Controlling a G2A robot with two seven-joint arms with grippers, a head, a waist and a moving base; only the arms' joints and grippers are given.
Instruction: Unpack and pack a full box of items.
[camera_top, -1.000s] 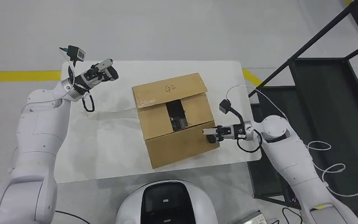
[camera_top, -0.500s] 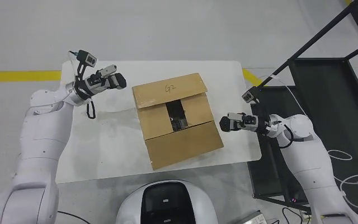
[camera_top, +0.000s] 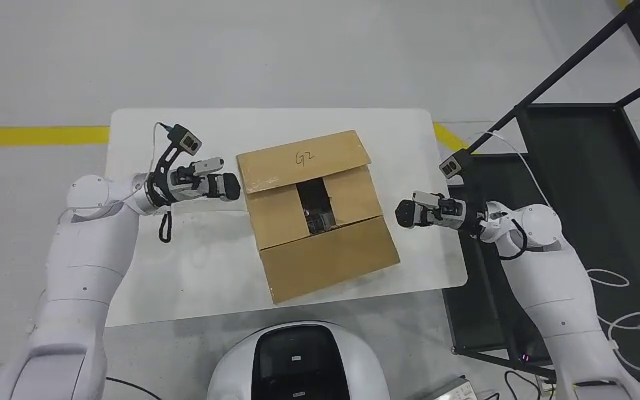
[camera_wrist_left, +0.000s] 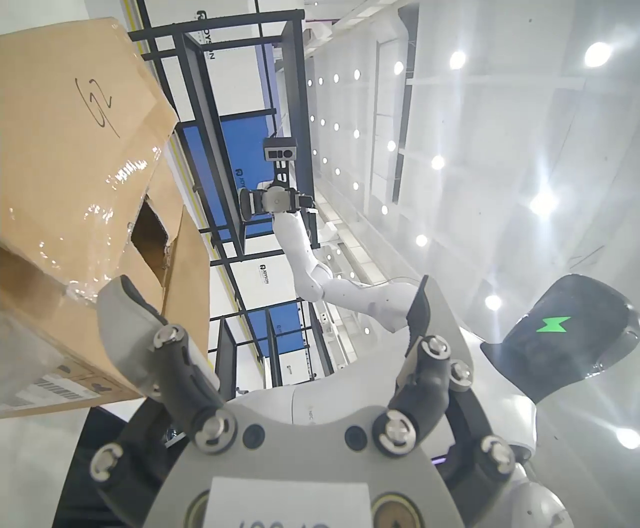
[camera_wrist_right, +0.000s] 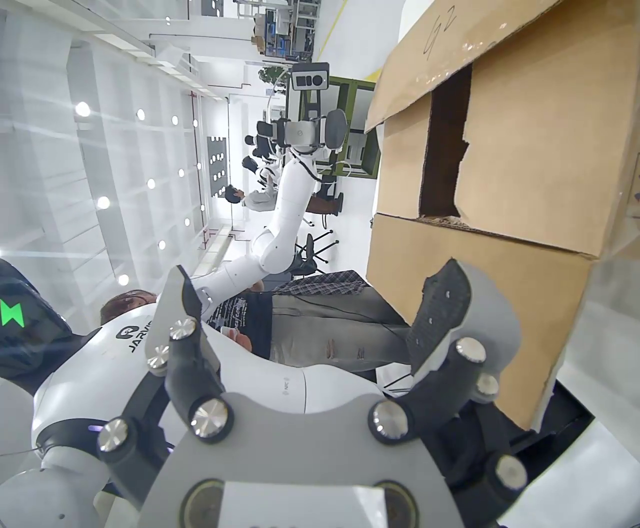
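You had the box (camera_top: 315, 213) sitting about mid-surface (camera_top: 190, 260), turned a little askew, with one corner close to the near edge. It was plain brown cardboard. The far flap carried a handwritten mark, and the near flap lay flat beside it. The flaps did not meet in the middle, which left a dark rectangular gap with something dim inside, too dark to identify. From the left wrist, the box (camera_wrist_left: 75, 150) showed clear tape glinting across the flap edge, a torn-looking notch at the gap and a printed label low on one side wall. From the right wrist, the box (camera_wrist_right: 500, 175) showed the same gap with ragged cardboard along its rim.

Your left pincer (camera_top: 228, 186) hung just beside the box's left side, at flap height. Its fingers were spread and held nothing (camera_wrist_left: 272, 305). One fingertip sat level with the box's corner, though you could not tell whether it touched. Your right pincer (camera_top: 405, 213) was near the box's right side with a small gap between them. It was also spread and empty (camera_wrist_right: 315, 285).
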